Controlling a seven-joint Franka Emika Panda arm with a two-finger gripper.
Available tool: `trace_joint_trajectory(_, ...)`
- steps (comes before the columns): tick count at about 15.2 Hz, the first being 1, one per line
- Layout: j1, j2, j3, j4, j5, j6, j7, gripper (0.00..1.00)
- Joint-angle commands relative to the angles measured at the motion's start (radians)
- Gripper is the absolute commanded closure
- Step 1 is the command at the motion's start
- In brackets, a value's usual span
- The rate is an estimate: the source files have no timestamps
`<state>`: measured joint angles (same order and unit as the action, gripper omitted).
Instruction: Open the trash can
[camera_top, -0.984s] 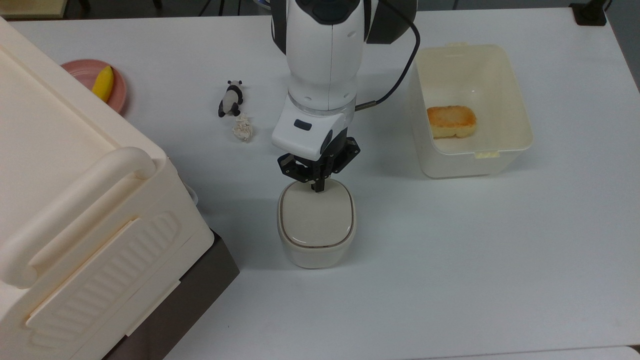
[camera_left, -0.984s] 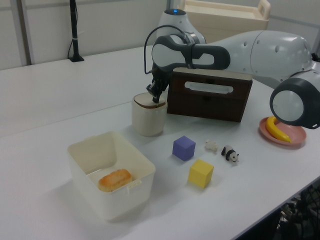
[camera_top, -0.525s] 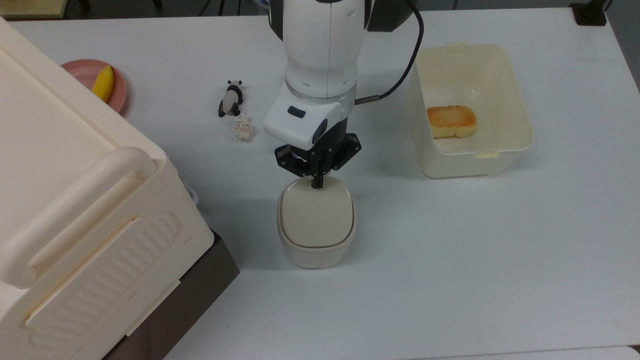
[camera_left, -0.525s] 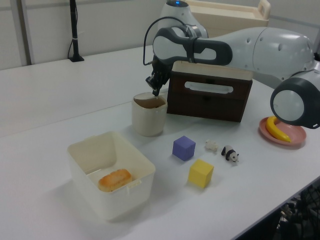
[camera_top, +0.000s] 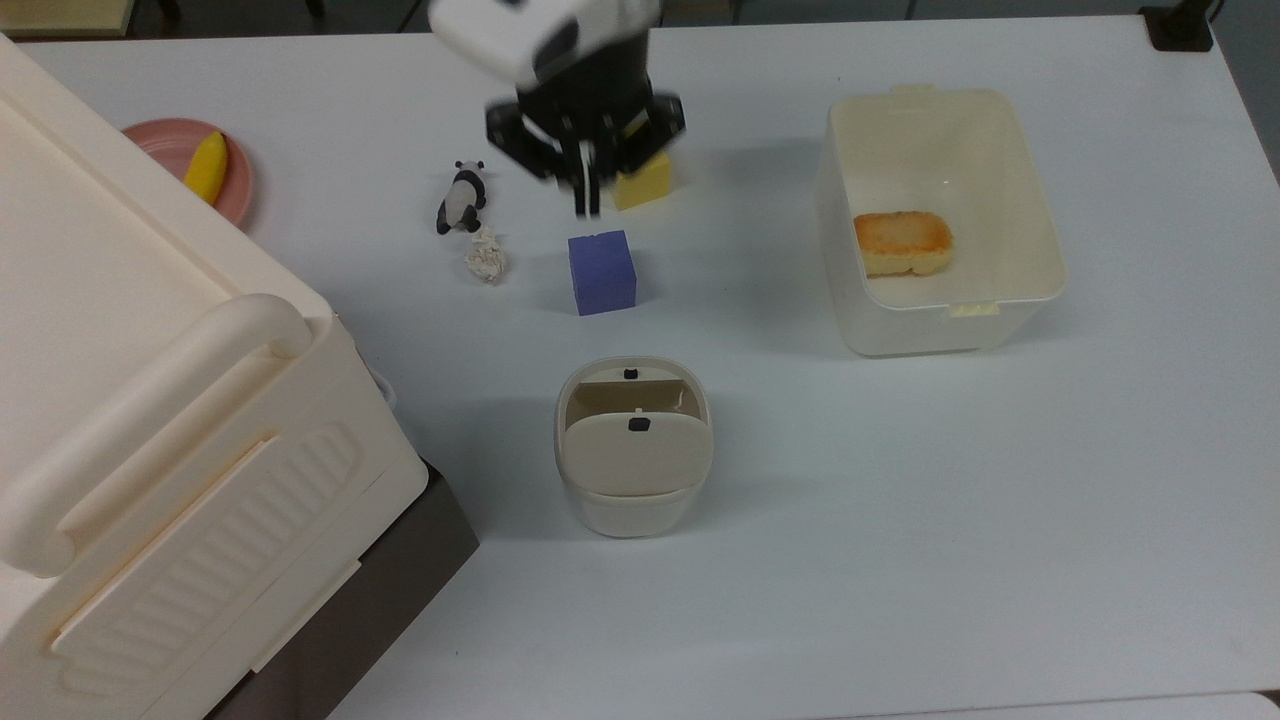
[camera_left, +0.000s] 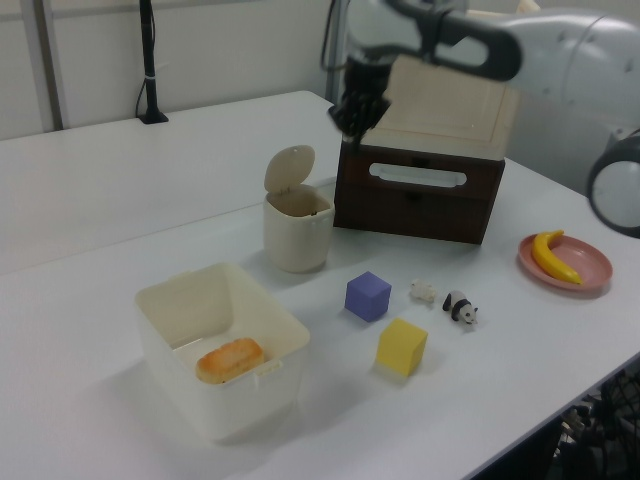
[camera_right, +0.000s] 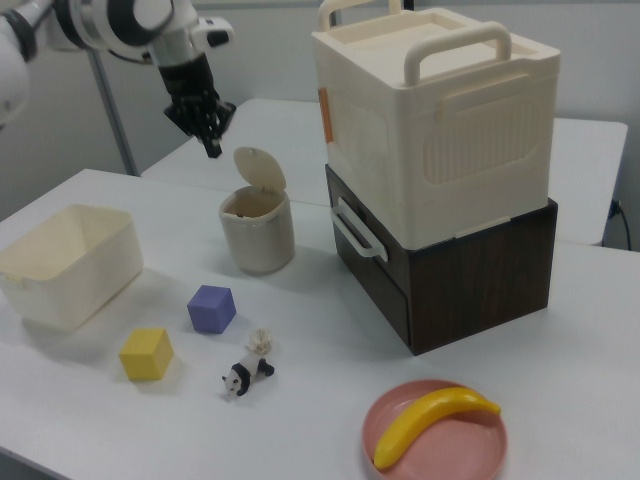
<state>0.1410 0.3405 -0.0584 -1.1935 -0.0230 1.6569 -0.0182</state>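
The trash can (camera_top: 633, 445) stands on the white table (camera_top: 900, 520), near the dark drawer unit (camera_left: 420, 190) that carries the big cream box (camera_right: 435, 120); its lid (camera_left: 289, 168) stands tilted up on its hinge and the mouth is open, so the task looks done. The gripper (camera_top: 585, 205) hangs raised above the table and well apart from the can, holding nothing; whether its tips are parted or clenched I cannot tell. The main risk, as I judge it, is the lid: it is held up only by its hinge, so a brush from the arm or a knock to the can could drop it shut or tip the light can over. In the top view the purple cube (camera_top: 601, 272) lies between gripper and can, with the yellow cube (camera_top: 645, 180) partly under the gripper; a low path back would push them. The toy panda (camera_top: 462, 197), a crumpled scrap (camera_top: 486, 255), the open tub (camera_top: 1040, 250) with its piece of bread (camera_top: 903, 242) and the pink plate (camera_right: 400, 430) with a banana (camera_right: 432, 420) sit clear of the can.
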Motion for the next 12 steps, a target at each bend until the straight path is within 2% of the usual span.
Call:
trace_joint_trajectory(1, -0.017, -0.144, -0.006, -0.049, -0.002, -0.118, 0.006, 0.93)
trace_joint_trajectory(2, -0.023, -0.19, -0.014, -0.073, 0.0, -0.144, -0.008, 0.93)
trace_joint_trajectory(6, -0.035, -0.406, -0.028, -0.3, 0.0, -0.149, -0.078, 0.92)
trace_joint_trajectory(7, -0.046, -0.437, -0.028, -0.319, 0.0, -0.158, -0.077, 0.88)
trace_joint_trajectory(8, -0.056, -0.445, -0.028, -0.316, 0.0, -0.192, -0.074, 0.74)
trace_joint_trajectory(9, -0.063, -0.443, -0.028, -0.311, 0.002, -0.207, -0.071, 0.72)
trace_joint_trajectory(11, -0.063, -0.443, -0.028, -0.311, 0.0, -0.21, -0.077, 0.35)
trace_joint_trajectory(12, -0.058, -0.44, -0.029, -0.311, -0.006, -0.209, -0.068, 0.08)
